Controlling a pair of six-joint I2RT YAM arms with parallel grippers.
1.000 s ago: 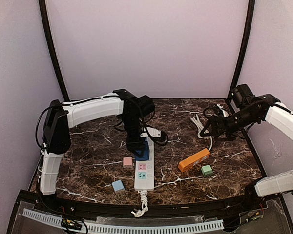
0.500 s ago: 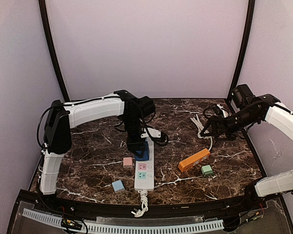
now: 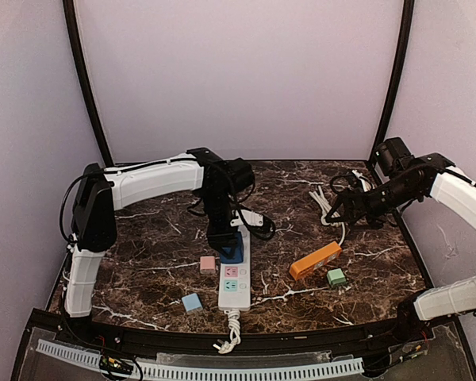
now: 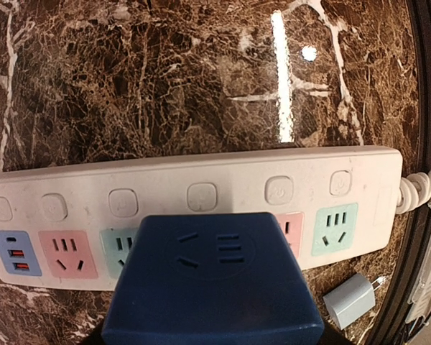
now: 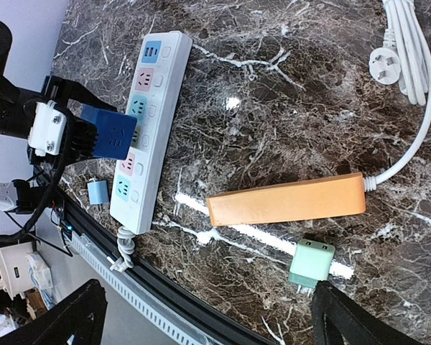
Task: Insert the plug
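Observation:
A dark blue plug (image 4: 212,277) fills the bottom of the left wrist view, and my left gripper (image 3: 226,236) is shut on it. The plug hangs over the middle sockets of the white power strip (image 4: 201,190), between a green socket and a pink one. Its prongs are hidden, so I cannot tell whether they touch the strip. In the top view the plug (image 3: 232,249) sits over the far half of the strip (image 3: 236,279). My right gripper (image 5: 207,302) stands open high over the right side of the table, holding nothing.
An orange power strip (image 3: 315,260) with a white cable (image 3: 325,202) lies to the right. A green adapter (image 3: 336,277) is near it. A pink cube (image 3: 208,264) and a light blue adapter (image 3: 192,302) lie left of the white strip.
My left arm has moved slightly down with the blue plug still held over the strip. The right arm has not moved.

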